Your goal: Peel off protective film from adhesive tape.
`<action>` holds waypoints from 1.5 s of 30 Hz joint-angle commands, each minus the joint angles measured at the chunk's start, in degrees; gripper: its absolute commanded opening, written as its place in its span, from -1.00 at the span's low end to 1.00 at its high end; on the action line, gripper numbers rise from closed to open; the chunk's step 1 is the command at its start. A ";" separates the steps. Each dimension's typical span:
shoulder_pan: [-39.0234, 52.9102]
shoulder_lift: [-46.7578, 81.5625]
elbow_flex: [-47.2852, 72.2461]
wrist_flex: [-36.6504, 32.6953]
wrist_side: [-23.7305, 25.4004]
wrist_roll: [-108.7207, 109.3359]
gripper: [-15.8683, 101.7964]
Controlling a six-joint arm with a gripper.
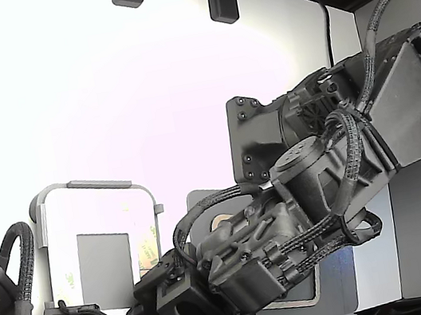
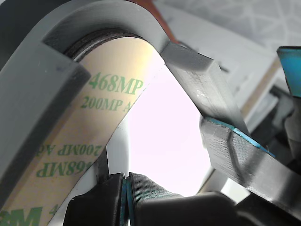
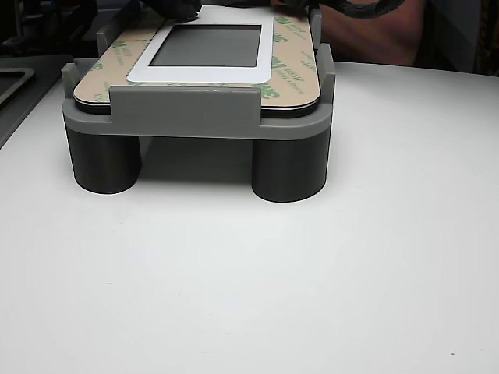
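Gripper [image 2: 126, 186] down at the panel's edge, blue-padded fingers [image 2: 123, 197] pressed together, seemingly nipping the rim of the protective film [image 2: 94, 127]; grip itself not clearly visible. Film, tan with green lettering, lies on the adhesive tape [image 3: 290, 62] bordering the white panel [image 3: 207, 74]. Panel sits in a grey fixture [image 3: 187, 117] on the white table [image 3: 249, 273], toward the other view's upper middle

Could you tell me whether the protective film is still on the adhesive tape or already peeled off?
Still on: the protective film with its green print lies flat over the adhesive tape around the white panel, no corner visibly lifted.
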 commanded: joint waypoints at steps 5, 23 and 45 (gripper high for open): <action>0.00 1.23 -1.32 -0.35 -0.62 0.26 -0.88; 0.53 1.32 -1.67 0.26 -0.79 1.41 -0.88; 1.05 0.18 -2.72 0.26 -0.62 1.14 -0.88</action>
